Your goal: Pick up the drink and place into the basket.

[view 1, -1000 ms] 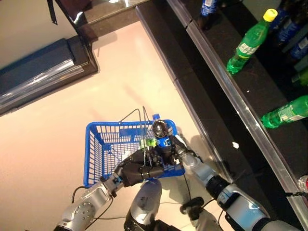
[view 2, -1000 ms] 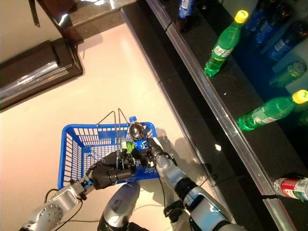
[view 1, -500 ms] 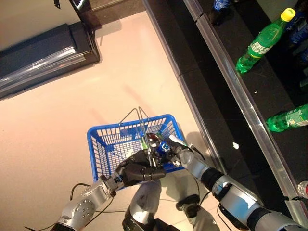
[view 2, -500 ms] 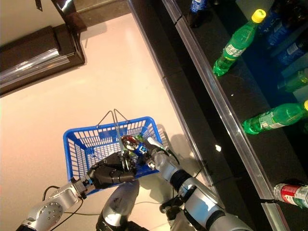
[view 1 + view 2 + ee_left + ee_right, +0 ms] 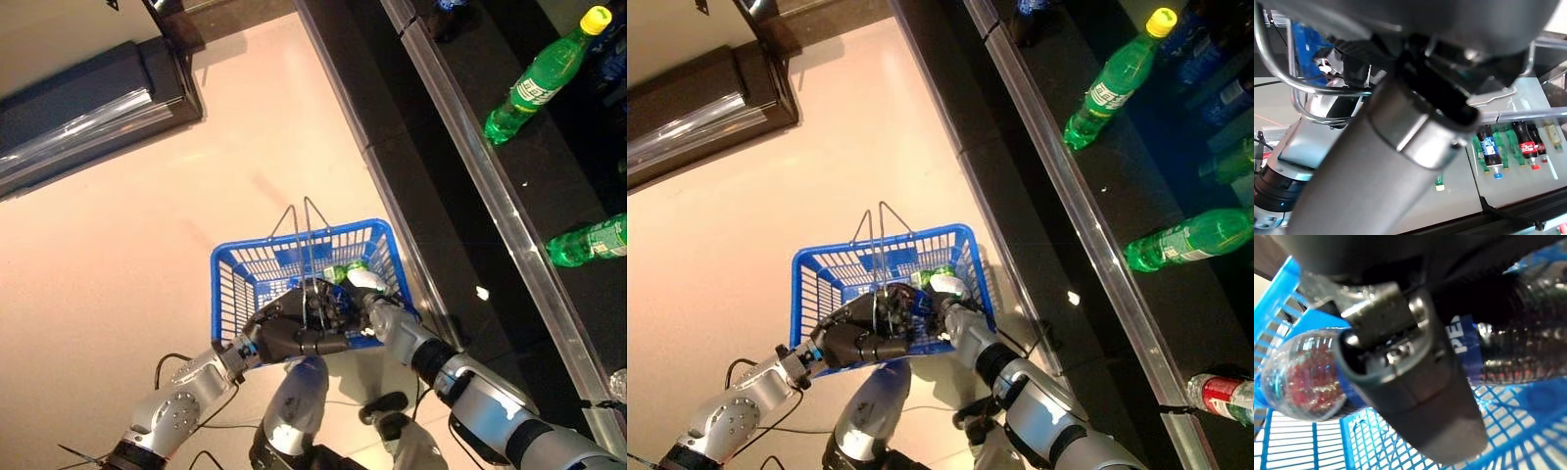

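Note:
The blue basket hangs in front of me by its thin wire handles. My left hand is shut on those handles at the basket's near rim. My right hand reaches over the basket's right side and is shut on the drink, a dark bottle with a blue label. The bottle lies on its side inside the basket over the blue mesh, with the thumb across it. The label also shows in the right eye view. A green item lies in the basket beside it.
A dark shelf with a metal front rail runs along the right, holding green bottles and a red drink. A dark low cabinet stands at the upper left. Pale floor lies between them.
The basket has moved up and to the right in the view. My right hand has gone lower into it with the drink, which now lies on its side. The camera shifted slightly.

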`<state>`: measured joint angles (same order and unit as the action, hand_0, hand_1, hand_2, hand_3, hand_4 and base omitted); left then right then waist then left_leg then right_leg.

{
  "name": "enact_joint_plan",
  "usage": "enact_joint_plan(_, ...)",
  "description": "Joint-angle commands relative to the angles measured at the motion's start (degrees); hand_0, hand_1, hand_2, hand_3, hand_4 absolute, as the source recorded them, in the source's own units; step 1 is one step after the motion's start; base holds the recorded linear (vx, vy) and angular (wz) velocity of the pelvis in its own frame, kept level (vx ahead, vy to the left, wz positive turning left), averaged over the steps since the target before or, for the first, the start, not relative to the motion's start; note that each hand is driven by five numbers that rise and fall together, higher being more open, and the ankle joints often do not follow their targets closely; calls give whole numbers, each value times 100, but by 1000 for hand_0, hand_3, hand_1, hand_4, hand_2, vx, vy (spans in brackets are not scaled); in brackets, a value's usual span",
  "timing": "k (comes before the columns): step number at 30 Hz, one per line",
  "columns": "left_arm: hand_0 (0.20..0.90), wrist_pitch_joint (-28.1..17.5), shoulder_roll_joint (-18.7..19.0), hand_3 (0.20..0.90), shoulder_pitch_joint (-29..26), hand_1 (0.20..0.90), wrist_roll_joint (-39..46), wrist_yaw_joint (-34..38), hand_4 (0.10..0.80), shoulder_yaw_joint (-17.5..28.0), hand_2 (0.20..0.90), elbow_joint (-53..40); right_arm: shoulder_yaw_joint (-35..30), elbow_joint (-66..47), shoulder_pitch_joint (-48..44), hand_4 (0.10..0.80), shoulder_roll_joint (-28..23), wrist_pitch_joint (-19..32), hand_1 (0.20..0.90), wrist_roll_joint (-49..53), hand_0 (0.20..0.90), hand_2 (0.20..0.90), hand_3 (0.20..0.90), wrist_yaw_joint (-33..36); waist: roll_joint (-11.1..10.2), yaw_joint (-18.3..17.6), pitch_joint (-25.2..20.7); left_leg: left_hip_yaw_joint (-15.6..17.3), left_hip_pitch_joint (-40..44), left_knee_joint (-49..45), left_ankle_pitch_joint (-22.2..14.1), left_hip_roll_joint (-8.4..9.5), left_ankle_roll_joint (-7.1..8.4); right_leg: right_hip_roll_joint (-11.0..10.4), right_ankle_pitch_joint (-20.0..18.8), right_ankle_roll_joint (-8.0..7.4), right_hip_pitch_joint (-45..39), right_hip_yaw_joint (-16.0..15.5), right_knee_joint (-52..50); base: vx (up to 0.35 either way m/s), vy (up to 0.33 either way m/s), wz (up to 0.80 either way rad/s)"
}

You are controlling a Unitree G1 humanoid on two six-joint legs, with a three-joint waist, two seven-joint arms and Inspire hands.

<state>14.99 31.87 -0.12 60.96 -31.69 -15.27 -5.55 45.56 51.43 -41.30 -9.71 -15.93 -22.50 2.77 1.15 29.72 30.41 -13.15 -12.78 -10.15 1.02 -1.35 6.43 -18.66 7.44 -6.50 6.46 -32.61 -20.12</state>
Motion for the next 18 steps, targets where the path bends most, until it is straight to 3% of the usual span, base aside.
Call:
enact_joint_plan(1, 300, -561, -329, 200, -424, 300, 723, -670, 100, -23, 300, -2208, 313, -87, -765, 270, 213, 159, 446, -216, 446, 446, 370, 175, 61, -44, -61, 202, -476, -285, 268, 89, -297, 146, -529, -6, -408, 411, 308, 0, 0, 0)
enact_joint_plan(2, 300, -572, -314, 200, -428, 300, 732, -649, 100, -40, 300, -2224, 321, -61, -758, 270, 210, 152, 446, -163, 446, 446, 370, 203, 51, -43, -61, 205, -492, -293, 268, 86, -297, 148, -532, -10, -396, 408, 306, 0, 0, 0)
enact_joint_plan(3, 300, -570, -311, 200, -431, 300, 732, -641, 100, -41, 300, -2227, 317, -52, -754, 446, 211, 156, 596, -160, 596, 596, 546, 209, 45, -42, -61, 206, -493, -291, 268, 83, -297, 148, -533, -9, -395, 405, 306, 0, 0, 0)
enact_joint_plan(4, 300, -548, -309, 200, -448, 300, 734, -607, 100, -42, 300, -2242, 306, -12, -750, 800, 231, 124, 900, -133, 900, 900, 900, 203, 30, -36, -61, 210, -487, -277, 274, 72, -296, 152, -538, -11, -398, 399, 312, 0, 0, 0)
enact_joint_plan(12, 300, -506, -235, 200, -546, 300, 741, -550, 100, -55, 300, -2265, 230, 218, -711, 800, 303, 130, 900, 376, 900, 900, 900, 245, -51, -23, -61, 217, -457, -227, 275, 27, -300, 199, -570, -22, -423, 383, 363, 3, -13, 0)
enact_joint_plan(18, 300, -491, -217, 200, -584, 300, 766, -405, 100, -26, 300, -2218, 58, 28, -663, 800, 242, 176, 900, 1012, 900, 900, 900, 674, -82, -71, -61, 234, -425, -213, 277, 24, -305, 221, -585, -39, -445, 413, 384, 0, 0, 0)
